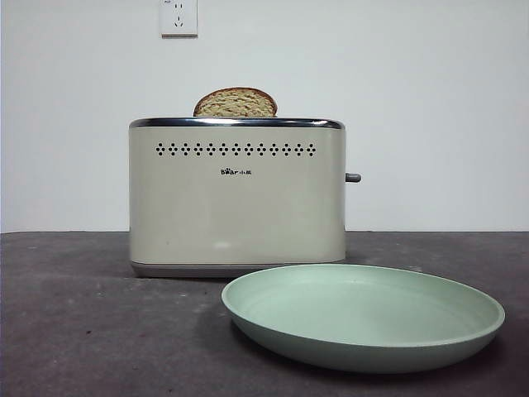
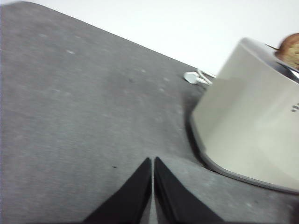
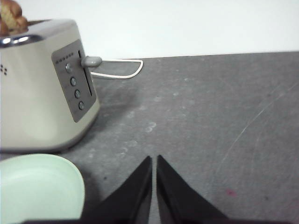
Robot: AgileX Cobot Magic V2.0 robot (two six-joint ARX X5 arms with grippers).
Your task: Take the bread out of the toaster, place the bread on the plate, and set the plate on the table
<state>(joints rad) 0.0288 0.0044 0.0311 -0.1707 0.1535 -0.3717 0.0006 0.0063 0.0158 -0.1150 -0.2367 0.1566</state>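
In the front view the surface [image 1: 91,331] fills the lower part of the frame, dark and mottled, under a white wall with a socket [image 1: 178,17] at the top, left of centre. The toaster [image 1: 237,198] stands upright on the surface in the middle of the frame, slightly left, with its vent holes and logo facing the camera and its grey lever [image 1: 353,177] sticking out on the right side. The bread [image 1: 235,102] sits in the toaster's slot, only its domed top showing above the chrome rim. To the lower right, nearer the camera, the plate [image 1: 364,317] lies flat on the surface, bare, just in front of the toaster's right half; whether they touch cannot be told.

Neither arm shows in the front view. In the left wrist view the left gripper [image 2: 153,161] is clenched, jaws together with only a thin slit between them, holding nothing, over bare surface, with the toaster well apart from it. In the right wrist view the right gripper [image 3: 154,158] is likewise clenched and holds nothing; the plate's rim and the toaster's button panel [image 3: 74,86] lie near it, and a white cord [image 3: 121,70] runs behind the toaster.
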